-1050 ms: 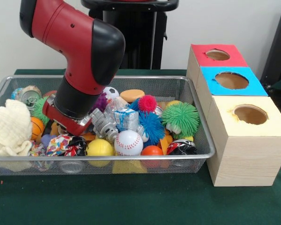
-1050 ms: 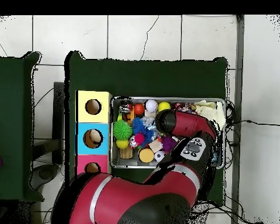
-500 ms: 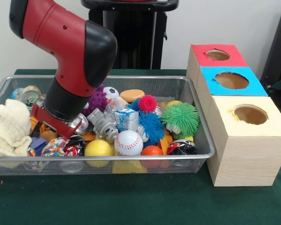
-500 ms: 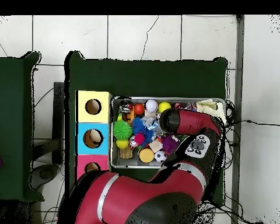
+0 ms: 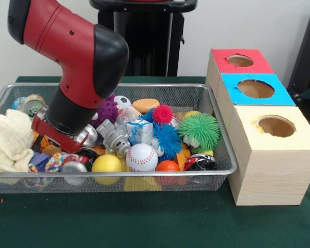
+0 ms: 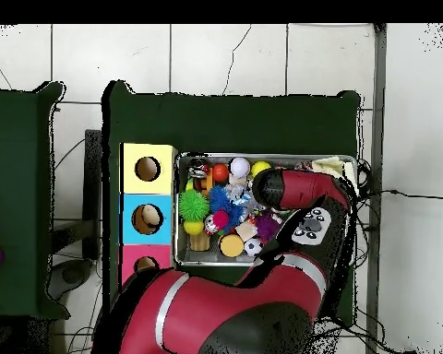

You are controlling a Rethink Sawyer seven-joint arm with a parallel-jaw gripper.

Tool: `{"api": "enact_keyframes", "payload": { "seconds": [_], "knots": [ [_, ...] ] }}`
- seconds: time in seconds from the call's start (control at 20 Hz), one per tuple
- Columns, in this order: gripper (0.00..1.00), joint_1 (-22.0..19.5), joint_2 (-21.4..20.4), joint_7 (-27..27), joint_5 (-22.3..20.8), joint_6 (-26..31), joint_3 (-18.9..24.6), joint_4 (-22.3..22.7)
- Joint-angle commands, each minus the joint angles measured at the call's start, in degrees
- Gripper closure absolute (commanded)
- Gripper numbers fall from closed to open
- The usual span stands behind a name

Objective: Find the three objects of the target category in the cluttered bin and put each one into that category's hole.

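Note:
A wire mesh bin is crowded with toys: a baseball, a yellow ball, an orange ball, a small soccer ball, and green, blue, pink and purple spiky balls. My gripper is sunk into the clutter at the bin's left part, beside a cream cloth and a silver can. The wrist hides its tip. In the overhead view the red arm covers that part of the bin.
Three wooden boxes stand in a row right of the bin, each with a round hole on top: red farthest, blue in the middle, yellow nearest. Another crushed can lies in the bin's far left corner.
The arm has shifted left along the bin. The cream cloth is pressed further left, and the patterned ball near the front wall has moved.

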Motion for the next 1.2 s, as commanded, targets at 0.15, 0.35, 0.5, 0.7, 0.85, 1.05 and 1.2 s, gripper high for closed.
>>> {"api": "enact_keyframes", "payload": {
  "seconds": [0.15, 0.35, 0.5, 0.7, 0.85, 1.05, 1.2],
  "knots": [
    [0.0, -0.65, 2.99, 1.46, -0.11, -2.24, 8.84, -11.87],
    [0.0, 0.1, 3.99, 2.0, 1.18, 5.63, 7.52, -14.98],
    [0.0, -0.04, 4.62, -0.15, 1.89, 16.77, 7.28, -18.9],
    [0.0, -0.31, 5.48, -0.24, 1.73, 22.86, 6.89, -22.28],
    [0.0, -0.24, 5.27, -0.51, 1.23, 25.96, 6.78, -23.42],
    [0.0, -0.39, 3.35, -1.89, 0.85, 28.5, 7.39, -22.67],
    [0.0, -0.51, 2.16, -2.45, 0.64, 29.06, 7.65, -21.86]
  ]
}}
